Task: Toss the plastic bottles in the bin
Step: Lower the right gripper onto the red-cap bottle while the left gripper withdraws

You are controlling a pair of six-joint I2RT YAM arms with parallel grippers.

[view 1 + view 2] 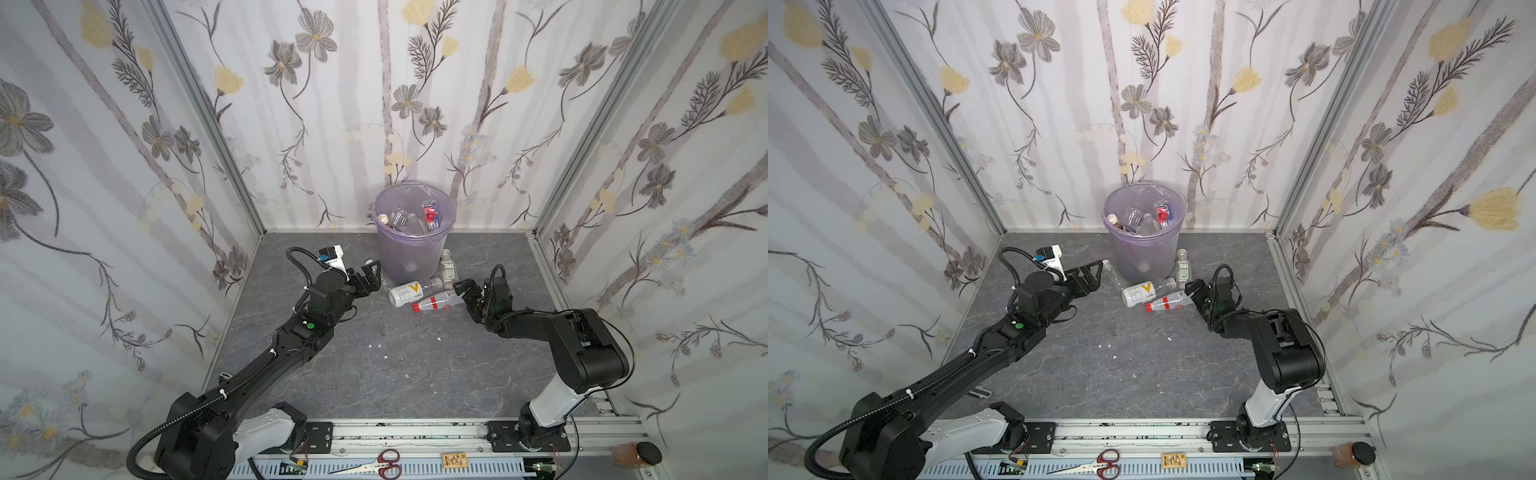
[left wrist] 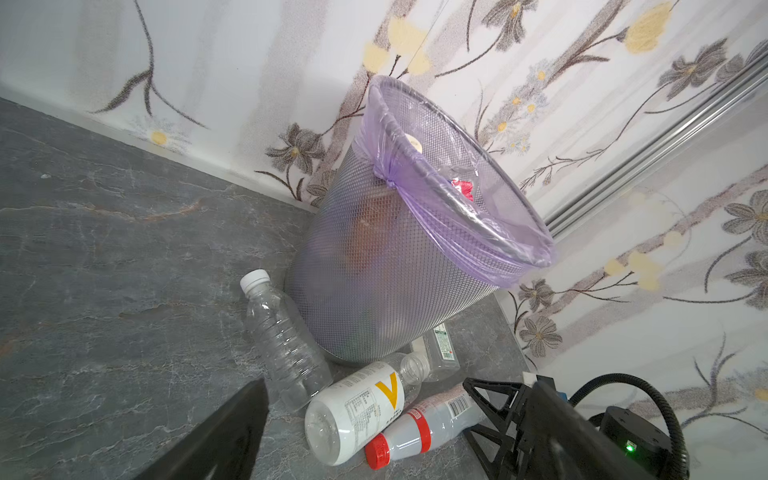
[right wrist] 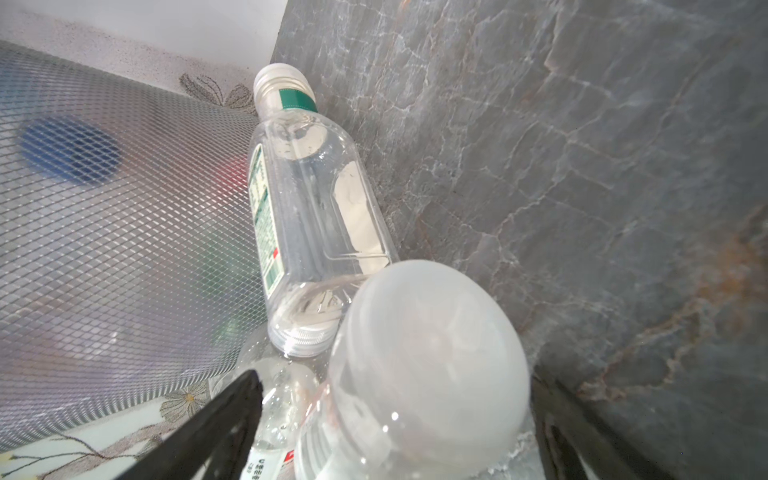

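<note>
Red-capped bottle [image 3: 432, 374] lies base-first between the wide-spread right gripper [image 1: 464, 296].

Bin [image 1: 409, 259]: round mesh, lilac bag liner folded over rim, upright by back wall on worktop [image 1: 374, 365]. Inside, in both top views: red-labelled bottle [image 1: 431, 214], clear bottle [image 1: 401, 218], brown bottle [image 1: 384, 219] with pale cap.
Four more lie at bin's foot:
- unlabelled bottle [image 2: 282, 340], white cap, left of base
- V bottle [image 1: 407, 293], white sleeve, orange V
- red-capped bottle [image 1: 434, 302], touching V bottle
- green-labelled bottle [image 3: 316, 216], clear, along bin's right side
</note>
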